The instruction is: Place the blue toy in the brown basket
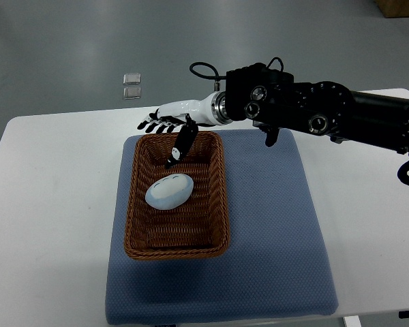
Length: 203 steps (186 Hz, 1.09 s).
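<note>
Toy (169, 191) lies inside basket (176, 248), on mat (279, 225), table (54, 204); right hand (172, 124) over basket's far rim, fingers spread, thumb down, empty

1. Brown basket (177, 235): woven wicker, ribbed and rough, with a slight warm sheen on the rim.
2. Blue toy (169, 191): soft pale plush, looked like fabric, matt on top.
3. Blue mat (286, 231): cloth, matt, with a fine dotted weave.
4. Table (54, 204): white, smooth, flat finish, faintly reflective.
5. Right hand (169, 123): white glossy plastic-like casing on the back, black matt fingers.
6. Right arm (313, 109): black housing, mostly matt, with small shiny metal-looking fittings; black cable looked rubbery.
7. Floor (88, 41): grey, smooth, dull sheen.
</note>
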Available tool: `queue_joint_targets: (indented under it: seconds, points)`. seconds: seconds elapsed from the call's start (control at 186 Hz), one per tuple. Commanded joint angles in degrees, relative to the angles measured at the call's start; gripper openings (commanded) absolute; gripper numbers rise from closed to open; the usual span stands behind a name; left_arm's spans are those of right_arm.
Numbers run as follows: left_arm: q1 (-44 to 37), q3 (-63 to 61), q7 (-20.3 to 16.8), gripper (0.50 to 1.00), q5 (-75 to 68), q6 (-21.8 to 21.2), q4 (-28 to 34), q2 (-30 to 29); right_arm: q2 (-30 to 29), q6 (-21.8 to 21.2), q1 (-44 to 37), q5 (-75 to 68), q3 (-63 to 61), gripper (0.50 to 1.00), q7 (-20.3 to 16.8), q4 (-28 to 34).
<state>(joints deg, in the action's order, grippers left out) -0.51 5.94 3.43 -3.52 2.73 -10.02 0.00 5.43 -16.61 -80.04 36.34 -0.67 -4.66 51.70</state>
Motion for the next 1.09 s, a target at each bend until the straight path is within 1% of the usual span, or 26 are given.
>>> queue_joint_targets:
  seconds: [0.0,0.102,0.167,0.355,0.441,0.5,0.569,0.709,0.935,1.085]
  points:
    - [-0.02,0.04,0.0,1.0,0.0,0.08,0.0,0.0,1.6,0.79,4.8,-7.85,-9.77,0.911,0.17,-2.74]
    - [-0.02,0.12,0.0,1.0,0.0,-0.01,0.0,0.0,1.07,1.06,11.49,-15.59,-22.09,0.911,0.52,-6.62]
    - [-0.02,0.12,0.0,1.0,0.0,-0.01,0.0,0.0,0.37,1.14,15.97,-19.55,-30.26,0.909,1.67,-8.37]
    - [-0.02,0.12,0.0,1.0,0.0,-0.01,0.0,0.0,-4.99,1.14,27.3,-26.23,-47.39,0.911,7.99,-11.62]
    - [-0.1,0.21,-0.09,1.0,0.0,-0.01,0.0,0.0,-5.25,1.06,31.09,-26.84,-52.41,0.911,9.58,-12.15]
    - [-0.28,0.21,0.0,1.0,0.0,-0.01,0.09,0.0,-5.43,0.27,33.81,-27.11,-56.1,0.911,10.54,-12.06]
    - [-0.46,0.21,0.0,1.0,0.0,-0.01,0.09,0.0,-5.43,0.18,36.09,-27.11,-58.39,0.911,11.33,-12.06]
    - [-0.46,0.21,0.0,1.0,0.0,-0.1,0.09,0.0,-5.43,-0.26,37.85,-27.2,-58.92,0.911,12.65,-12.15]
    - [-0.46,0.21,0.0,1.0,0.0,-0.18,0.09,0.0,-5.43,-3.07,40.23,-29.83,-58.92,0.911,12.83,-12.15]
    - [-0.46,0.21,0.0,1.0,0.0,-0.18,0.09,0.0,-5.43,-3.16,40.67,-29.83,-58.74,0.911,12.92,-12.5]
